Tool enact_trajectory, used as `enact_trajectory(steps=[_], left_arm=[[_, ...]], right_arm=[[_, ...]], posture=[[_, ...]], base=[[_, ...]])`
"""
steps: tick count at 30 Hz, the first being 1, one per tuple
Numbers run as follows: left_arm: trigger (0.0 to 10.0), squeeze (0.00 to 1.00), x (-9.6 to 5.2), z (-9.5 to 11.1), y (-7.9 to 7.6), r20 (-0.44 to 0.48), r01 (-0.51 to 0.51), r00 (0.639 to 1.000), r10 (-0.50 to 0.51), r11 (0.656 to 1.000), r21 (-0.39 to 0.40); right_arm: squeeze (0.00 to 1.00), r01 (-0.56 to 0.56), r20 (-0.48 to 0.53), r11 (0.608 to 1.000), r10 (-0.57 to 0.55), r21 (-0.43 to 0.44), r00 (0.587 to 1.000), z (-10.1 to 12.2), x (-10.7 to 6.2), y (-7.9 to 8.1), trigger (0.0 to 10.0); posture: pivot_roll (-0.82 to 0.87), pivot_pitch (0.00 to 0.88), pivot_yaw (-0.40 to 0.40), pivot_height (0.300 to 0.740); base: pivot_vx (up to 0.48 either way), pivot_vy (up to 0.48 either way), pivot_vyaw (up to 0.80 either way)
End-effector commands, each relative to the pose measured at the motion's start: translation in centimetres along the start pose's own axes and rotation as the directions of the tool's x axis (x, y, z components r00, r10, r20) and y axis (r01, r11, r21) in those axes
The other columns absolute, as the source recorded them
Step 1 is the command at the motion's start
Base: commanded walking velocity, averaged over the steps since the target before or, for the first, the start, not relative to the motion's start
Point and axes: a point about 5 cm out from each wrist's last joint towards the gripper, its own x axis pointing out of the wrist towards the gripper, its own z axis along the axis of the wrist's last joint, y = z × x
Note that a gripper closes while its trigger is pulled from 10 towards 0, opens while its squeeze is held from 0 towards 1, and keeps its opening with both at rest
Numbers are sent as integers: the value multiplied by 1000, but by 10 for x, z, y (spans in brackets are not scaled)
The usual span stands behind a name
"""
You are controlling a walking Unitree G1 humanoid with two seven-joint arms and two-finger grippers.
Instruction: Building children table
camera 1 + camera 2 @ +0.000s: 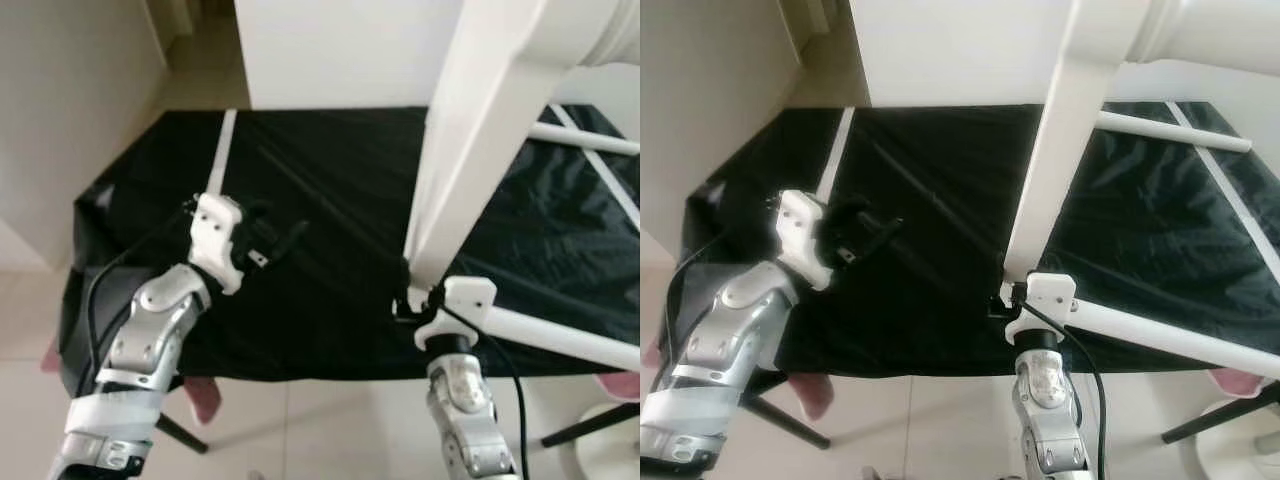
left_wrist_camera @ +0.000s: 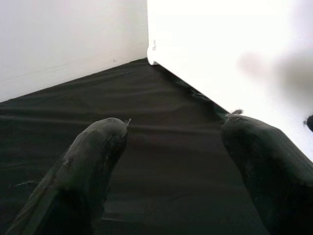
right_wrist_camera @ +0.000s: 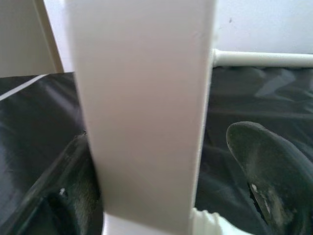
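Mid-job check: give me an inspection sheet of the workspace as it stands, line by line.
Surface: table draped in a black sheet, wrinkled.
Job's things: white table frame; its flat leg stands tilted on the sheet, a round rail runs off to the right, a second rail lies farther back.
Clutter: white strip on the sheet's left part.
Grippers: left gripper open, hovering low over bare sheet; right gripper has a finger on each side of the leg's lower end, contact unclear.
Cables: black cable along the left arm, another along the right.
Surroundings: white wall behind, pale tiled floor, pink object beneath the table.
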Motion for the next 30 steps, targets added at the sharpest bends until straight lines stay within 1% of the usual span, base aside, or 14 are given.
enact_trajectory(steps=[1,2,7,8,10,13,23,24,25,26,27,28,29,30], left_arm=[[10000,0,-1,-3,-4,-25,101,995,-101,995,-1],[10000,0,-1,-3,-4,-25,101,995,-101,995,-1],[10000,0,-1,0,-4,-24,113,993,-113,994,6],[10000,0,-1,0,-4,-24,113,993,-113,994,6],[10000,0,-2,2,-3,-21,109,994,-109,994,7],[10000,0,-3,4,-1,-16,101,995,-101,995,8],[10000,0,-5,4,-1,-17,91,996,-91,996,10],[10000,0,-5,4,-1,-16,91,996,-91,996,10],[10000,0,-7,5,-1,-13,98,995,-98,995,2],[10000,0,-9,6,-2,-8,114,993,-114,993,-8],[10000,0,-9,6,-2,-8,114,993,-114,993,-8],[10000,0,-11,7,-3,-4,126,992,-126,992,-14],[10000,0,-11,7,-3,-4,126,992,-126,992,-14],[10000,0,-12,7,-4,-4,135,991,-135,991,-24]], right_arm=[[0,17,-2,1000,-17,-4,1000,-2,1,0,10000],[0,17,-2,1000,-17,-4,1000,-2,1,0,10000],[0,47,30,999,-47,-16,998,0,16,11,10000],[0,47,30,999,-47,-16,998,0,16,11,10000],[0,41,36,999,-42,8,998,0,22,15,10000],[0,37,43,999,-38,11,998,1,28,20,10000],[0,69,46,998,-69,2,997,-2,37,23,10000],[0,69,41,998,-70,8,997,-4,38,23,8471],[0,68,38,997,-69,18,997,-4,38,23,7765],[0,72,39,997,-73,23,997,-5,39,23,3961],[0,72,39,997,-73,23,997,-5,39,23,3961],[0,70,37,997,-71,34,997,-5,39,23,3294],[0,70,37,997,-71,34,997,-5,39,23,3294],[0,63,39,998,-64,32,997,-5,40,24,2314]], posture=[[8,69,77,740],[8,69,77,740],[31,68,81,740],[31,68,81,740],[38,67,78,740],[49,70,75,740],[63,71,64,740],[63,71,64,740],[63,70,62,740],[65,69,60,740],[65,69,60,740],[66,72,58,740],[66,72,58,740],[66,72,58,740]], base=[[0,0,0],[0,0,0],[0,0,0],[0,0,0],[0,0,0],[0,0,0],[0,0,0],[0,0,0],[0,0,0],[0,0,0],[0,0,0],[0,0,0],[0,0,0],[0,0,0]])
